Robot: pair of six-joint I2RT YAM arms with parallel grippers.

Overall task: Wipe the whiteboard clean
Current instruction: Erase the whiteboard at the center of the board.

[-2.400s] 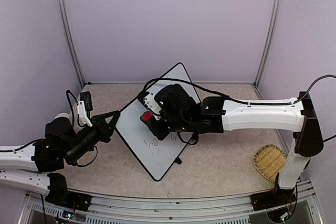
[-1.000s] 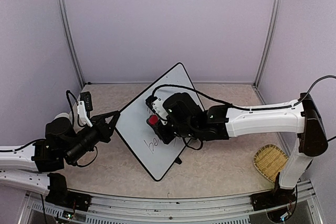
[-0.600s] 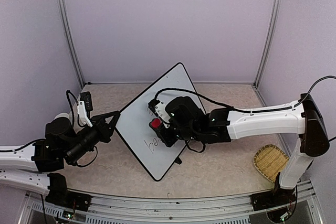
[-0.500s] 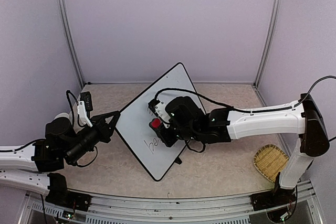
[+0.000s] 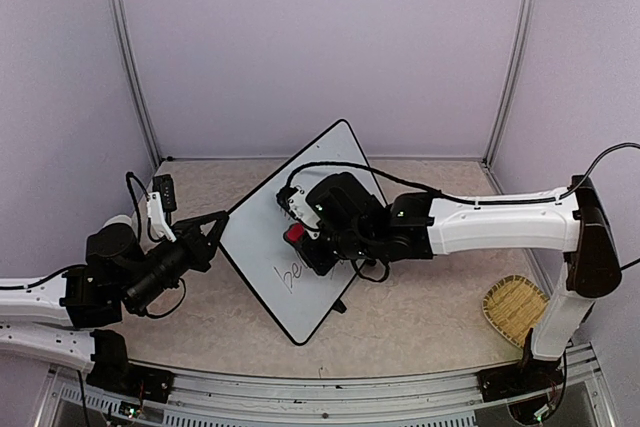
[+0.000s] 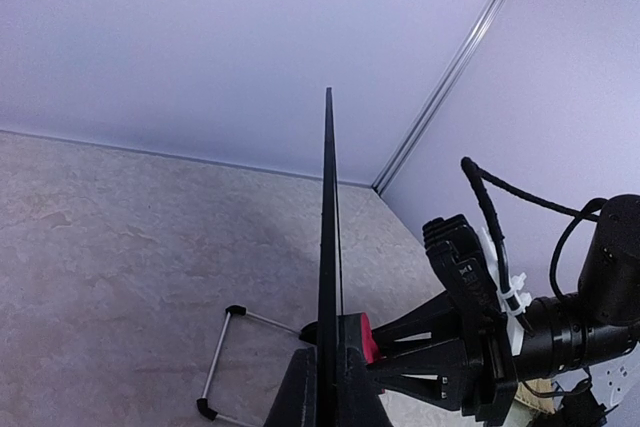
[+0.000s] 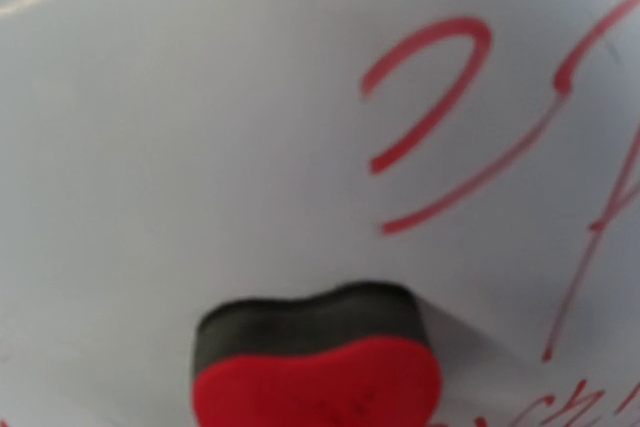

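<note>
The whiteboard stands tilted at the middle of the table, white with a thin black frame. Handwriting shows on its lower part. My left gripper is shut on the board's left edge. In the left wrist view the board is edge-on between my left gripper's jaws. My right gripper is shut on a red and black eraser pressed against the board face. The eraser sits below red strokes in the right wrist view, and also shows in the left wrist view.
A woven basket lies at the front right. The board's wire foot rests on the stone-patterned table behind it. Lilac walls and metal posts close in the back and sides.
My right gripper slid the eraser down and right over the board, covering writing there, then drew back slightly up and left. The left arm and the board have not moved.
</note>
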